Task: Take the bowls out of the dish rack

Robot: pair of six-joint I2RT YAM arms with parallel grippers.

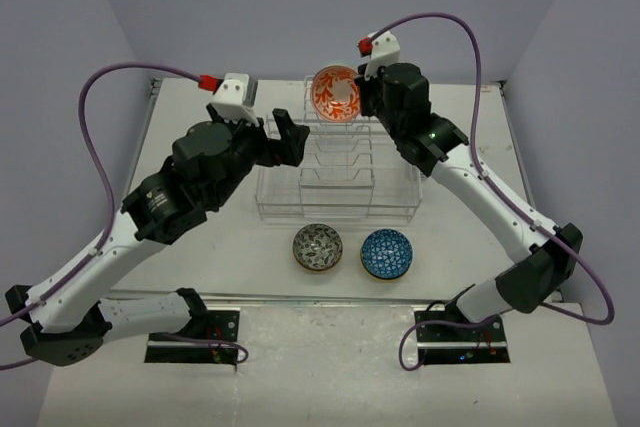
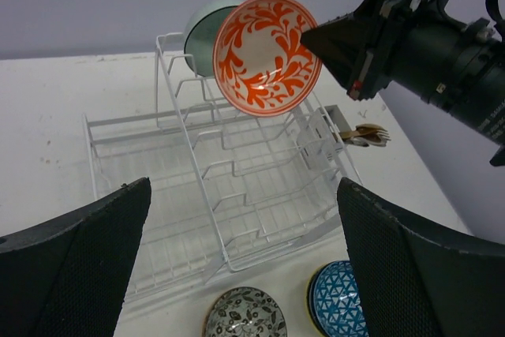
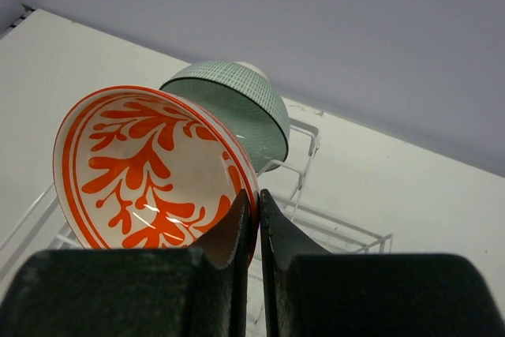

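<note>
The right gripper has its fingers pressed almost together on the rim of the orange bowl, pinching the edge nearest the wrist. The bowl stands nearly on edge, with its white, leaf-patterned inside turned towards the wrist. Whether its lower rim rests on the wires cannot be told. Just beyond the fingertips and behind the orange bowl, a green bowl sits on edge at the far end of the dish rack. The rest of the rack's central row lies below the right fingers.

The left gripper is spread as wide as it goes, and there is nothing between its fingers. The rack lies ahead of and below them. The orange bowl and the right gripper are well beyond the left fingertips, at the rack's far end. The rack's small side caddy lies ahead, towards the right finger, and wooden utensils poke out of it. Beneath the left gripper, on its near side, two bowls sit upright on the table just beside each other. One is a grey bowl and the other a blue bowl.

The table is plain white and slightly scuffed. Pale lilac-grey walls enclose it on three sides.
</note>
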